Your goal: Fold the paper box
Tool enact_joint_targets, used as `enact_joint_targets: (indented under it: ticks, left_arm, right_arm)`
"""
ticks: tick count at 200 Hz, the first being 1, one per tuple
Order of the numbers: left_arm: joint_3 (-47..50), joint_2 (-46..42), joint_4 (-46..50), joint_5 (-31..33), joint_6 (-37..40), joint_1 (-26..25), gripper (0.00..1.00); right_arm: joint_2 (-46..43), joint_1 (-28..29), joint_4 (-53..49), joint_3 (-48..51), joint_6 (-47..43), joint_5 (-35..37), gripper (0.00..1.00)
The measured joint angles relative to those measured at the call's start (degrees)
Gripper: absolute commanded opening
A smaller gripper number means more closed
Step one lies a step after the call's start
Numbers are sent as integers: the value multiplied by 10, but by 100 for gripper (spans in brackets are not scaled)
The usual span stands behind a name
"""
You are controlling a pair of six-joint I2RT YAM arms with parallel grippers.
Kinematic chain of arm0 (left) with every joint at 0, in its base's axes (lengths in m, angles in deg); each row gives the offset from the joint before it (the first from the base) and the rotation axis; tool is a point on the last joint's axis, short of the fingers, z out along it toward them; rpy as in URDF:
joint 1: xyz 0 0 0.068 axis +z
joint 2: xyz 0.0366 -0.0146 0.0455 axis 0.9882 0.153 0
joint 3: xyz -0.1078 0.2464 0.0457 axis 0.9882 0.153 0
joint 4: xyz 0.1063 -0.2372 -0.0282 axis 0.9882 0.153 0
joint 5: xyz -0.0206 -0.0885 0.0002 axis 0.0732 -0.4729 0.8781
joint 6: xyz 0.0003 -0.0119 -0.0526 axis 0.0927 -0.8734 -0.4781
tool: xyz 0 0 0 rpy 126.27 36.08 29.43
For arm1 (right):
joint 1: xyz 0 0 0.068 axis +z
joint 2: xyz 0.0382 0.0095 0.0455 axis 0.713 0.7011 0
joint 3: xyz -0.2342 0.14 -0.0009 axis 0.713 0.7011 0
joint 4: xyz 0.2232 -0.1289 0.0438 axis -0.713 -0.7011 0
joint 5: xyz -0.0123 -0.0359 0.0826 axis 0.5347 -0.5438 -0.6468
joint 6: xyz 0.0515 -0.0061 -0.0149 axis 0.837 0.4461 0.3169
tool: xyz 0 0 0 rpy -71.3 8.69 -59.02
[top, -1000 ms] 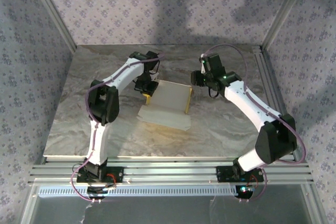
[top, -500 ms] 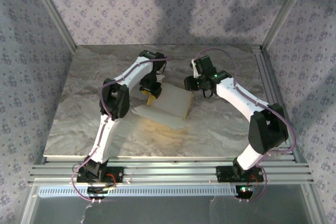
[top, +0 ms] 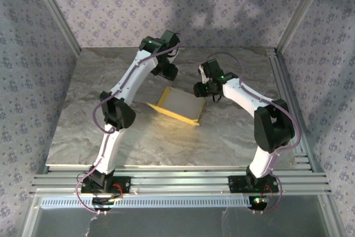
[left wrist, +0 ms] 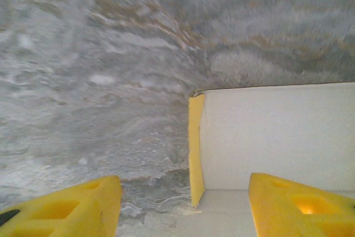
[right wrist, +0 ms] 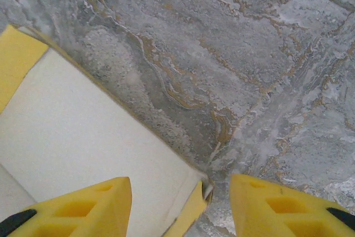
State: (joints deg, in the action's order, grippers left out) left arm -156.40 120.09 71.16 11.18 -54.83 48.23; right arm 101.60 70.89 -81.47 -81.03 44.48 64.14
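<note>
— Marbled grey table [top: 83, 126], flower-patterned walls on three sides. Paper box [top: 180, 104]?
— Near the middle of the table, slightly toward the far edge. White face up, base panel flat on the marble.
— Folded at all?
— Partly, by the look of it. Yellow walls raised along the left side and the near edge. From the left wrist, one narrow yellow flap [left wrist: 195, 148] standing upright at the panel's corner. Not closed yet: white inside open to view, nothing over the top.
— Left gripper [top: 166, 74]?
— By the far left corner of the box, fingers [left wrist: 72, 209] spread wide, nothing between them, clear of the card.
— Right gripper [top: 199, 90]?
— Over the far right corner, fingers [right wrist: 83, 206] well apart too, straddling that corner from above. Holding nothing, as far as can be told.
— Left to do?
— Most of it, probably: remaining walls up, tabs tucked in, top shut. Slots too small to make out.
— Risk?
— Thin card, likely to spring back flat when unsupported.
</note>
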Motion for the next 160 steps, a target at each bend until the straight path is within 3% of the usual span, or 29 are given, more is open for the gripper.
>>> enact_joint_targets:
  ticks: [15, 45, 82, 97, 129, 160]
  left_arm:
    - [78, -75, -45, 13, -18, 0, 59]
    - [369, -313, -175, 9, -74, -5, 52]
    - [680, -560, -339, -62, -176, -68, 38]
    - [774, -598, -396, -77, -216, -116, 29]
    - [979, -624, -486, -80, -321, -221, 25]
    - [1111, -619, -583, -77, -406, -229, 24]
  right_arm:
    - [12, -5, -2, -16, -2, 0, 51]
    - [42, -23, -4, -49, -5, -10, 49]
    - [94, -44, -7, -76, -15, -29, 48]
    - [106, -45, -16, -76, -17, -36, 44]
    - [127, -50, -45, -103, 0, -22, 35]
    - [179, -68, -88, -174, 25, 4, 30]
